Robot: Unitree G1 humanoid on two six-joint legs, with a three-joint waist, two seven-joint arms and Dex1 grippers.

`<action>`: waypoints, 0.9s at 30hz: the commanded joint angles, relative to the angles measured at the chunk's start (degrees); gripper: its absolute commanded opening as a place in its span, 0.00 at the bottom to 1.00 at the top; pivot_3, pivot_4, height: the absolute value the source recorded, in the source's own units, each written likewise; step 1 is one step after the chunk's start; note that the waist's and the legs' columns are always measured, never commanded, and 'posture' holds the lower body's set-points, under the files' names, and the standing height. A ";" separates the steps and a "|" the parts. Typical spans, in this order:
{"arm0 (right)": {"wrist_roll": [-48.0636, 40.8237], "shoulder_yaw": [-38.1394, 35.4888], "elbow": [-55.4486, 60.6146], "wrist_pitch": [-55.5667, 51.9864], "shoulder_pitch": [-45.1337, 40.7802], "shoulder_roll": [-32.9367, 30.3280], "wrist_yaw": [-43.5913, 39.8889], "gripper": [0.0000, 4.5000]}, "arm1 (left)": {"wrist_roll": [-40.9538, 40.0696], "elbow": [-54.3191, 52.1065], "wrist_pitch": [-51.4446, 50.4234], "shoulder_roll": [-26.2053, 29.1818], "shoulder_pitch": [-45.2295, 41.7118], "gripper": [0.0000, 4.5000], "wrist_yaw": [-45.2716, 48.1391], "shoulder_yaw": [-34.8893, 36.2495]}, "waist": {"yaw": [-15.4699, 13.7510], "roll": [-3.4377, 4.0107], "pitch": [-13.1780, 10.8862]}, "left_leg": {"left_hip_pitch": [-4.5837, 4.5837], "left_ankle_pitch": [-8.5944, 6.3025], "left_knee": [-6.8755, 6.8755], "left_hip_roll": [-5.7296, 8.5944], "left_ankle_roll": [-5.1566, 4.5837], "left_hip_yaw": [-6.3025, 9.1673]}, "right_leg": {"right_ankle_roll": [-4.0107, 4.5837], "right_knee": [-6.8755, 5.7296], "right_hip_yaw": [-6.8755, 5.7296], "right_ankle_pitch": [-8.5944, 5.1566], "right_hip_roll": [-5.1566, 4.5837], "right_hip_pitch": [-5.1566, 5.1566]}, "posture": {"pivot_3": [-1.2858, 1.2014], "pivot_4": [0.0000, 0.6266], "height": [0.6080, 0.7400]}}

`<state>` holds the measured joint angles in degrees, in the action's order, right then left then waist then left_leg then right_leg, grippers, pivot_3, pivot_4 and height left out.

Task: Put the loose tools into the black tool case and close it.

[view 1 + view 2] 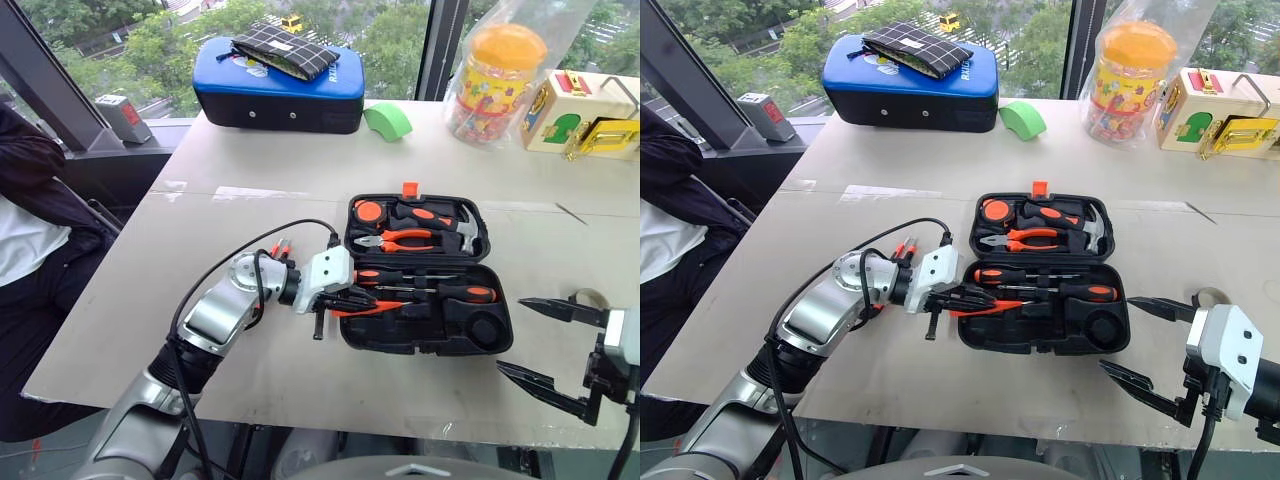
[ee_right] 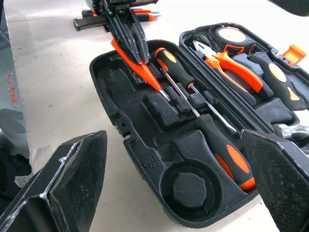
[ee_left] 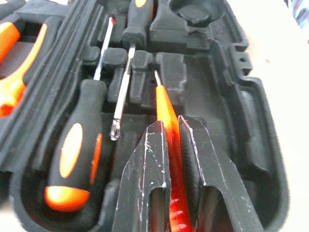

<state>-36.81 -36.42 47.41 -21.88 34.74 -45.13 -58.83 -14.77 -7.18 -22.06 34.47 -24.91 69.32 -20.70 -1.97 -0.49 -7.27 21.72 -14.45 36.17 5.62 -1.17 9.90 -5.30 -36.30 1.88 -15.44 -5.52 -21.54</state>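
Note:
The black tool case (image 1: pixel 400 338) lies open mid-table, orange latch (image 1: pixel 409 188) at its far edge. Its far half holds pliers (image 1: pixel 400 240), a hammer and a round tape measure. Two orange-and-black screwdrivers (image 1: pixel 378 275) (image 1: pixel 466 293) lie in the near half. My left gripper (image 1: pixel 365 303) is shut on the small orange tester screwdriver (image 3: pixel 164 104), holding it low over the near half's left end, tip pointing along the case. My right gripper (image 1: pixel 510 336) hangs open just off the case's right end, its fingers (image 2: pixel 72 179) empty.
At the back stand a blue padded case (image 1: pixel 278 95) with a checked pouch on top, a green arch-shaped block (image 1: pixel 388 120), an orange-lidded jar (image 1: pixel 497 85) and a wooden toy box (image 1: pixel 585 112). A person (image 1: pixel 25 230) sits at the table's left. A grey ring (image 1: pixel 592 297) lies beside my right gripper.

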 commanded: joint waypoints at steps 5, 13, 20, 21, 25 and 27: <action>0.04 0.11 1.38 1.02 -0.38 0.30 0.54 1.00 | 1.73 -1.43 2.73 3.26 0.19 0.58 1.82 0.47 | -0.01 -0.03 -0.03 | 0.01 0.00 0.01 0.00 0.00 0.00 | 0.00 -0.02 0.00 0.00 -0.01 -0.01 | 0.52 0.24 1.00; 0.62 0.66 1.71 1.22 -0.13 0.92 1.07 1.00 | 2.03 -3.11 4.31 4.64 -0.22 0.58 3.21 0.43 | -0.19 -0.03 -0.03 | 0.03 0.00 0.01 0.01 0.00 0.00 | 0.01 -0.01 0.00 0.00 -0.04 -0.01 | 0.52 0.24 1.00; 0.99 1.01 1.39 1.19 -0.81 0.66 1.35 1.00 | 1.87 -0.89 2.90 3.07 -1.72 0.23 3.65 0.04 | -0.15 -0.03 -0.04 | 0.03 0.00 0.01 0.02 0.00 0.00 | 0.00 -0.01 -0.01 0.00 -0.03 -0.01 | 0.52 0.24 1.00; 1.03 0.96 1.44 1.20 -0.74 0.72 1.36 1.00 | 2.09 -0.44 3.59 3.09 -1.43 0.14 3.87 -0.01 | -0.14 -0.03 -0.04 | 0.03 0.00 0.01 0.02 0.00 0.00 | 0.00 -0.01 -0.01 0.00 -0.03 -0.01 | 0.52 0.24 1.00; 1.09 0.74 1.69 1.24 -0.41 0.95 1.51 1.00 | 2.58 1.19 5.60 2.74 -0.81 0.02 4.15 -0.03 | -0.12 -0.01 -0.02 | 0.03 0.00 0.01 0.01 0.01 0.01 | 0.01 -0.01 -0.01 0.00 -0.02 -0.01 | 0.52 0.24 1.00; 1.15 0.71 1.84 1.29 -0.20 1.10 1.67 1.00 | 2.45 2.03 6.47 2.18 -0.60 0.02 4.07 0.08 | -0.13 0.00 -0.02 | 0.03 0.00 0.01 0.01 0.01 0.01 | 0.00 -0.01 -0.01 0.00 -0.02 -0.01 | 0.52 0.24 1.00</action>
<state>-35.54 -34.68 47.47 -21.77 34.36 -44.43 -57.23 -12.51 -5.80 -16.34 36.64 -26.10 72.99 -20.73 -2.10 -0.49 -7.29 21.75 -14.45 36.19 5.63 -1.17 9.91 -5.29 -36.32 1.87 -15.44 -5.54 -21.55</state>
